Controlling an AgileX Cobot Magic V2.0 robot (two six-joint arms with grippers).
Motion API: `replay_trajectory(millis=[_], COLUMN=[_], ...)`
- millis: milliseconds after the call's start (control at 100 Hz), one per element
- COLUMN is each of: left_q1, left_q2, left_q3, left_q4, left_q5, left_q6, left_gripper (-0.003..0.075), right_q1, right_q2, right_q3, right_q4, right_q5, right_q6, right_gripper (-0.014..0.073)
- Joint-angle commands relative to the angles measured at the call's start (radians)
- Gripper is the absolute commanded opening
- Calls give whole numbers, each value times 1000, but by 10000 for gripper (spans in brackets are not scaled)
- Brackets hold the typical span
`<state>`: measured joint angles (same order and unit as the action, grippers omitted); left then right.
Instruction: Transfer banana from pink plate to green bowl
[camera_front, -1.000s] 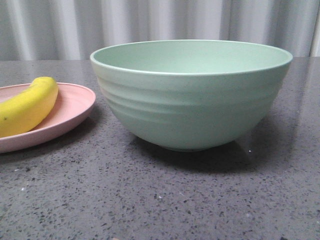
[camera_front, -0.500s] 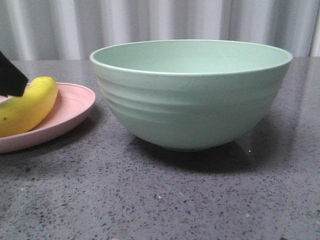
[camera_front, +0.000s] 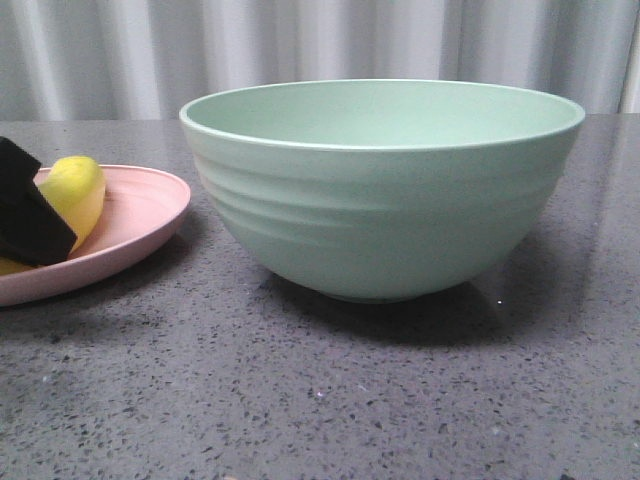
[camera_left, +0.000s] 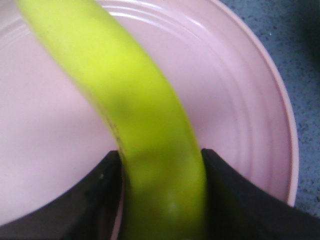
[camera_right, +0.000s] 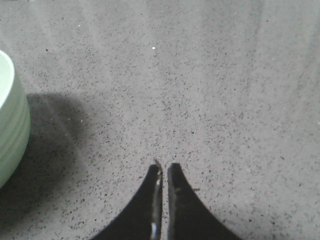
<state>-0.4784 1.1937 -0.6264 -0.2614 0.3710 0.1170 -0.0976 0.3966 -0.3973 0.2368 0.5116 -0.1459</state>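
The yellow banana (camera_front: 78, 190) lies on the pink plate (camera_front: 140, 215) at the far left of the front view. My left gripper (camera_front: 30, 215) has come down on it, and one black finger hides the banana's middle. In the left wrist view the banana (camera_left: 125, 85) runs between both fingers of the gripper (camera_left: 161, 152). The fingers press its two sides just above the plate (camera_left: 235, 100). The green bowl (camera_front: 380, 210) stands empty to the right of the plate. My right gripper (camera_right: 164, 166) is shut and empty above the bare table, with the bowl's wall (camera_right: 10, 125) off to one side.
The table is a grey speckled stone surface (camera_front: 320, 400). A pale pleated curtain (camera_front: 320, 50) hangs behind it. The bowl's rim stands well above the plate's rim, with a narrow gap of table between the two.
My left gripper entered from the left, dropped over the banana and closed on it. The banana's far end has shifted slightly. The bowl and the plate have not moved.
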Motion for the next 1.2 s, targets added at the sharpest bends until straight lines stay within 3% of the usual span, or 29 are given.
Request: replay_trajectory(millis=[0,150,320,440,720,960,1190], left_q1=[-8,-8,-21,-67,-215,-368,-437], left_q2=[-16,-16,-23,-57,-136,-134,-104], left_q3=[-35,-65,-161,-216,-278,-282,-282], left_q4=[-15,-15,-17,-19,-69,-74,-88], left_q5=[-59,-50,53,57,53,-17,-57], left_q6=[2,2,49,56,56,56,56], left_gripper=[197,172,172,172,172,172,173], right_q1=[-5,-5,-5,-1,59,157,282], right_q2=[15,17,80,140,289,435,576], right_q3=[-36,-67,-180,-266,-411,-446,-446], right_q4=[12,12,14,66,328,598,887], right_q5=[-53,10,157,207,225,168,103], right_q6=[-7,-11,-11,-20,-97,-170,-271], right_gripper=[-70,-70,-66,-6,272,283,286])
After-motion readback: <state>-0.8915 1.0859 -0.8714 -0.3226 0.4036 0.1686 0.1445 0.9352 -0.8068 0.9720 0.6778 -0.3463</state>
